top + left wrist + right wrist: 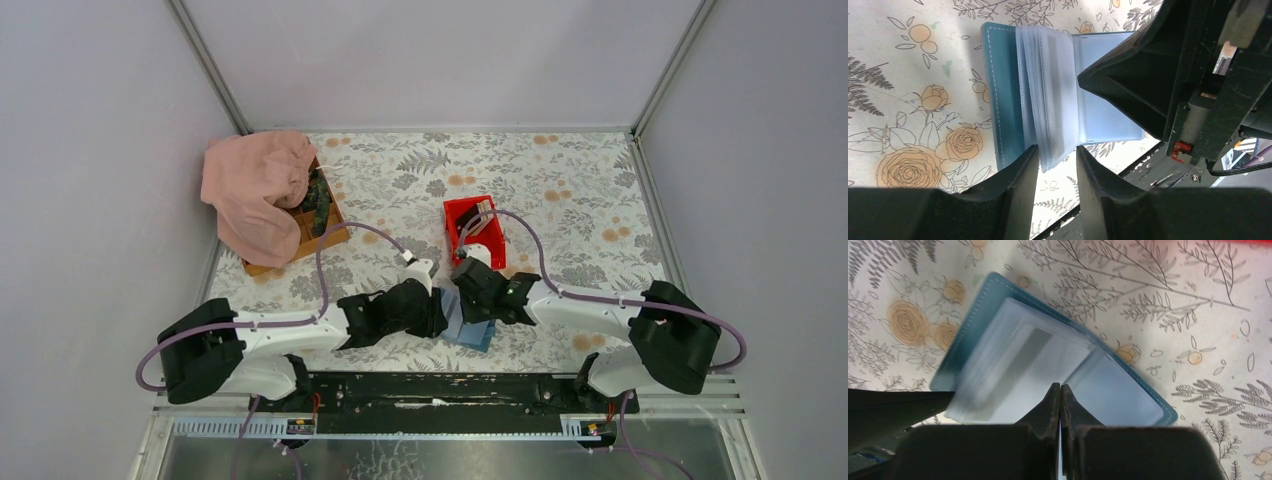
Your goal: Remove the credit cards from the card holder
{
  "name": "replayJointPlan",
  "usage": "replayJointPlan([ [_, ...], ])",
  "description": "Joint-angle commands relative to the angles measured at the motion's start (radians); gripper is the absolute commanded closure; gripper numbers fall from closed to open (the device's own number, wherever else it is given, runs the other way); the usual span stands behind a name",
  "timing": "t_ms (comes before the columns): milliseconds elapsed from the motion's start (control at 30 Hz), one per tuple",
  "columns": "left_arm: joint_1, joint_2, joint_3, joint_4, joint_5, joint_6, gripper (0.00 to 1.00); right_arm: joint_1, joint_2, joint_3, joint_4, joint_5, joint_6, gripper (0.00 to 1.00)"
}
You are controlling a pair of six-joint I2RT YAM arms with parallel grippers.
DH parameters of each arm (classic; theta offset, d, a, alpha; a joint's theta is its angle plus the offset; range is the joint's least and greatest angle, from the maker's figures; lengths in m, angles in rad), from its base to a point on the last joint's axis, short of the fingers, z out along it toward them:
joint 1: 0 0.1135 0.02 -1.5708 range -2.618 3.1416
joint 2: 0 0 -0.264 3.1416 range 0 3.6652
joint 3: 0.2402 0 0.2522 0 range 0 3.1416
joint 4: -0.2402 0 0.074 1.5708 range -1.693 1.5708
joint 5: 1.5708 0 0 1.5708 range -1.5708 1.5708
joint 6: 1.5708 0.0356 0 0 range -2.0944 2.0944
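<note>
The blue card holder (pixel 470 333) lies open on the flowered table between both arms. In the left wrist view, its stack of clear sleeves (pixel 1048 90) stands up from the blue cover (pixel 1003 100). My left gripper (pixel 1057 157) is open, its fingertips either side of the sleeves' near edge. My right gripper (pixel 1060 387) is shut, tips over the sleeves (pixel 1013 365) at the fold. A thin pale sliver shows between its fingers; I cannot tell what it is. No credit cards show plainly; one sleeve has a grey band. From above, the left gripper (pixel 432 310) and right gripper (pixel 478 300) nearly touch.
A red bin (pixel 458 215) stands just beyond the holder, with dark flat pieces inside. At the far left a pink cloth (pixel 255 185) drapes over a wooden box (pixel 325 235). The black rail (pixel 440 385) of the arm bases runs along the near table edge.
</note>
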Motion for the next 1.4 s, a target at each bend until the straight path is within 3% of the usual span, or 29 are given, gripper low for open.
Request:
replayJointPlan([
  [0,-0.007,-0.048,-0.017,-0.006,-0.058,-0.011,0.59,-0.005,0.045,0.077,0.015,-0.008,-0.028,1.0],
  [300,0.0,-0.205,-0.058,0.014,-0.059,0.008,0.39,-0.018,0.07,0.057,0.064,-0.029,-0.027,1.0],
  [600,0.018,-0.051,-0.042,0.115,0.058,0.063,0.22,-0.022,0.018,0.012,0.08,-0.029,-0.005,1.0],
  [800,0.066,0.003,-0.063,0.231,0.169,0.075,0.22,-0.022,-0.055,-0.061,0.085,-0.018,0.012,1.0],
  [900,0.077,0.016,-0.06,0.257,0.199,0.081,0.28,-0.023,-0.067,-0.077,0.084,-0.008,0.016,1.0],
  [1367,0.103,0.041,-0.057,0.257,0.194,0.089,0.31,-0.035,-0.074,-0.116,0.099,-0.008,0.02,1.0],
])
